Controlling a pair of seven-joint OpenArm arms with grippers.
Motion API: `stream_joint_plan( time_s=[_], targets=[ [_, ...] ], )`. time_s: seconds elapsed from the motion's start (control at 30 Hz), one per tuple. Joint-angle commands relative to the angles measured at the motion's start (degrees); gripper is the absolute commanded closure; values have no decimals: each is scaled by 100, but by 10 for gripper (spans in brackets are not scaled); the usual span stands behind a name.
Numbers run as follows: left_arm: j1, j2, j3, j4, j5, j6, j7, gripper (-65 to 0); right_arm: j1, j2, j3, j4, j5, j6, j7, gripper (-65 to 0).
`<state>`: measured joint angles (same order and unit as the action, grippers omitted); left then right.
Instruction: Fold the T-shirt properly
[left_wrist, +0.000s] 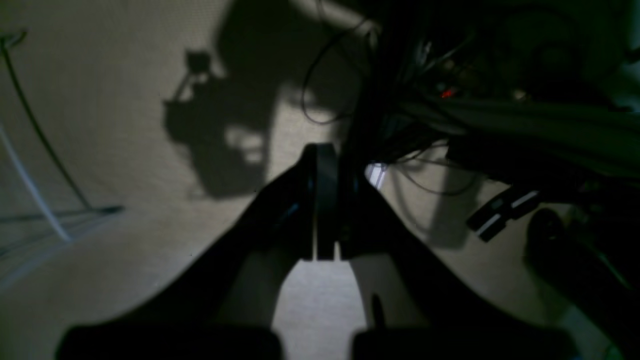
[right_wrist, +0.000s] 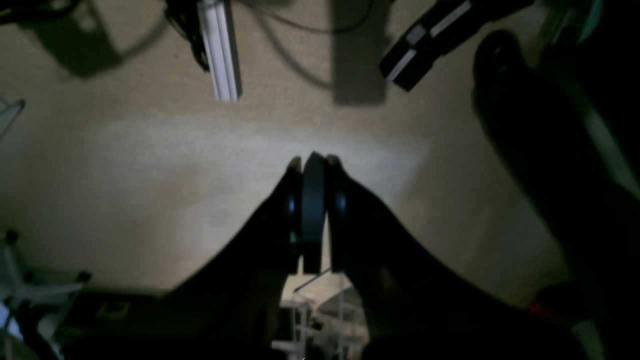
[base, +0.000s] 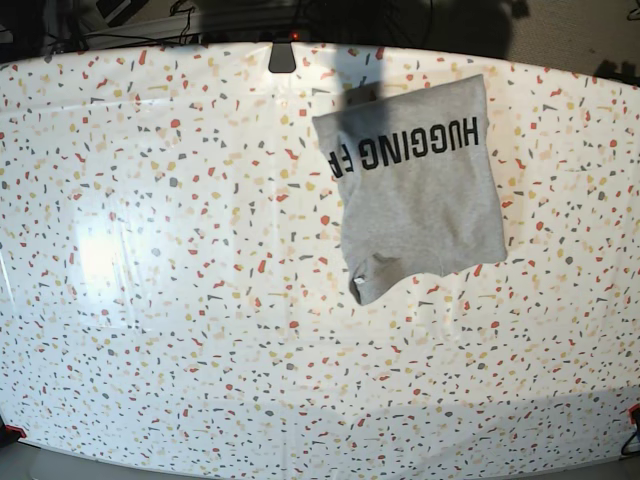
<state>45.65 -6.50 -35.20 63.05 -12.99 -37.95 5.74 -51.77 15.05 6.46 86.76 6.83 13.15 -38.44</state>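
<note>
speckled glossy table (base: 200, 330); folded heather-grey t-shirt (base: 420, 200), black lettering up; both end effectors pressed together, empty.

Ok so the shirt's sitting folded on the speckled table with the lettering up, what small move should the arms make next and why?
Probably smooth the loose flap at the near-left corner of the T-shirt under its edge, since it sticks out from an otherwise tidy rectangle. Both tools are shut and out of the base view, the left tool and right tool facing the floor, so one arm would first have to come over the table.
</note>
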Motion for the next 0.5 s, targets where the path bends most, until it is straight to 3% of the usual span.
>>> stream_joint_plan(
  time_s=[0.0, 0.27, 0.47],
  targets=[
    [-13, -33, -26, -212, 13, -52, -155, 0, 72, 28, 28, -280, -85, 20, 90, 0],
    [-1069, -33, -24, -2157, 1121, -129, -1213, -24, 1738, 4, 28, -3307, -522, 39, 1628, 0],
    [-1790, 4, -24, -3040, 1545, -103, -1311, -68, 3012, 9, 28, -4962, -820, 907, 2498, 0]
  ],
)
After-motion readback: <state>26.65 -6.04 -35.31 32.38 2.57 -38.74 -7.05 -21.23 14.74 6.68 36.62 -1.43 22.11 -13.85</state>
